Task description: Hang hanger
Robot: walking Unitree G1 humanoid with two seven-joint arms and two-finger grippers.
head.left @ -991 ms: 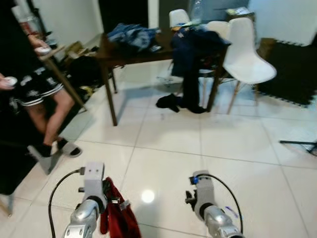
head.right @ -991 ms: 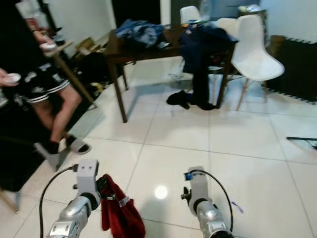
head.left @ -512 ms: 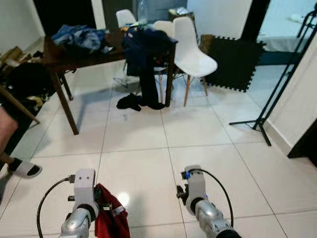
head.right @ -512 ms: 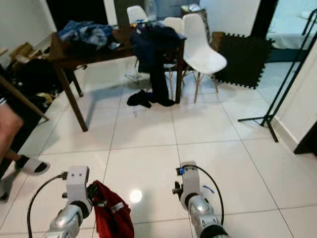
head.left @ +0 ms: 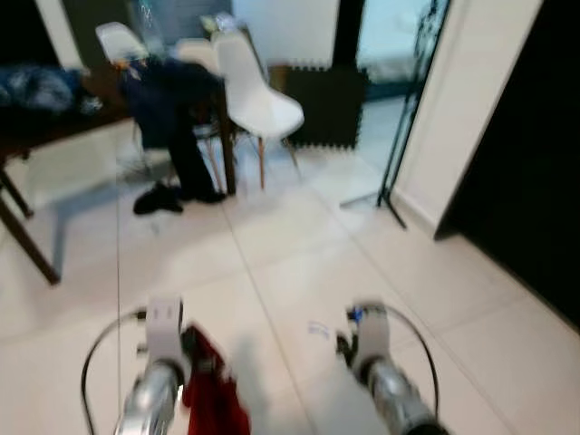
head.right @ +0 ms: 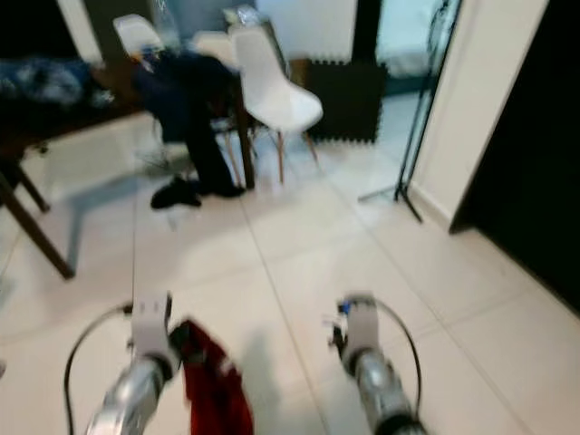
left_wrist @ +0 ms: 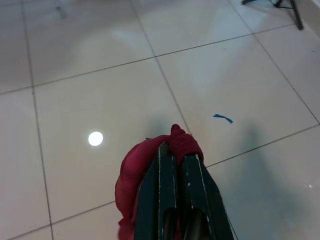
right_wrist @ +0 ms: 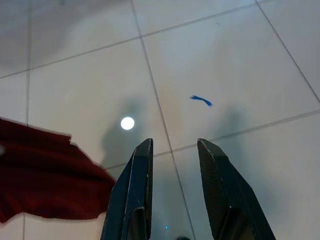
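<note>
Camera now rightward; white chair [head.left: 254,95], black stand [head.left: 399,154] ahead.

glossy pale tile floor [left_wrist: 100,95]; soft red cloth [left_wrist: 131,175]; smooth white plastic chair [head.left: 254,95]; dark wooden table [head.left: 27,145]

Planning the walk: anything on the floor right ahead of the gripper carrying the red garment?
Almost nothing. The left gripper is shut on the red garment over bare tile; just a small blue scrap lies ahead. The stand and white chair are farther off.

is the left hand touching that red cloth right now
Touching. The left wrist view shows the left hand with its fingers shut together on the red cloth, which bunches around the tips.
</note>
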